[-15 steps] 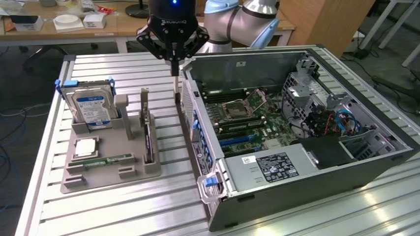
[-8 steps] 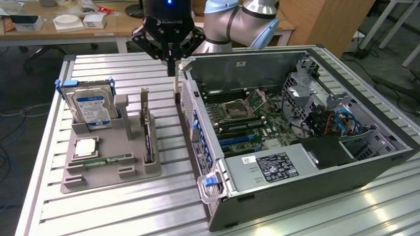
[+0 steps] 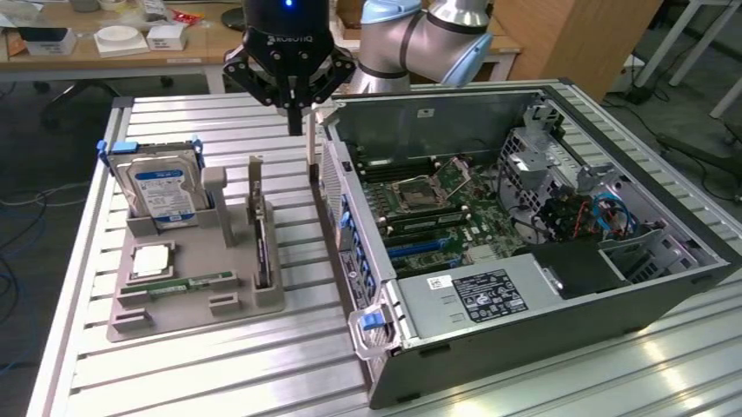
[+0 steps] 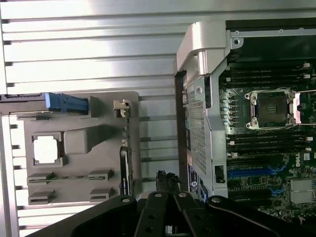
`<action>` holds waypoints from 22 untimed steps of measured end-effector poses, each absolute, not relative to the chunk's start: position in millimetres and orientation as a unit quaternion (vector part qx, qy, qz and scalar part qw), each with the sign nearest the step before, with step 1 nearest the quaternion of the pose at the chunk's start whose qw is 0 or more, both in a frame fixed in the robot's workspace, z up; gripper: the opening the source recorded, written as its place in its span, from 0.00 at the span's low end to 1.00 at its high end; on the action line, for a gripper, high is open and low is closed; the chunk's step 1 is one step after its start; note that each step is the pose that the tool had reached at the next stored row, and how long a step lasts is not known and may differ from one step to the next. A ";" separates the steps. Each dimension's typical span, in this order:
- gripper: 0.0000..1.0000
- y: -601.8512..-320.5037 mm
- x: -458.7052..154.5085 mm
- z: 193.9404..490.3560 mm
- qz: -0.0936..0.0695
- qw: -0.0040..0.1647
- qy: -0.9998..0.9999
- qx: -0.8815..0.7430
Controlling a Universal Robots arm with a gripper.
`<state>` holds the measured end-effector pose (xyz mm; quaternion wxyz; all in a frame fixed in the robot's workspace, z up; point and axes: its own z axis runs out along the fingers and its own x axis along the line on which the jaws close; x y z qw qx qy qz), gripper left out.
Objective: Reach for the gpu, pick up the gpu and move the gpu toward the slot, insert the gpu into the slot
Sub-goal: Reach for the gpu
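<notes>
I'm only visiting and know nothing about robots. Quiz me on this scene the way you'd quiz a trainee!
1. True or false: the gripper is holding the gpu.
2. Where does the gpu stand?
A) on edge in the gray holder
B) plugged into the green motherboard
C) flat on the table slats
3. Fill in: the item with the blue-white label, upright in the gray holder, is the ____.

Key: 1 false, the gripper is shut on nothing, above the table. 2 A. 3 hard drive.
</notes>
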<state>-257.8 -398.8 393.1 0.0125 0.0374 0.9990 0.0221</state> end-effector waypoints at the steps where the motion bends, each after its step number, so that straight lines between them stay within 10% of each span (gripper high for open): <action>1: 0.10 -398.8 -258.9 393.1 0.022 0.012 0.999 0.037; 22: 0.10 -398.8 -281.4 393.1 0.022 0.012 0.999 0.037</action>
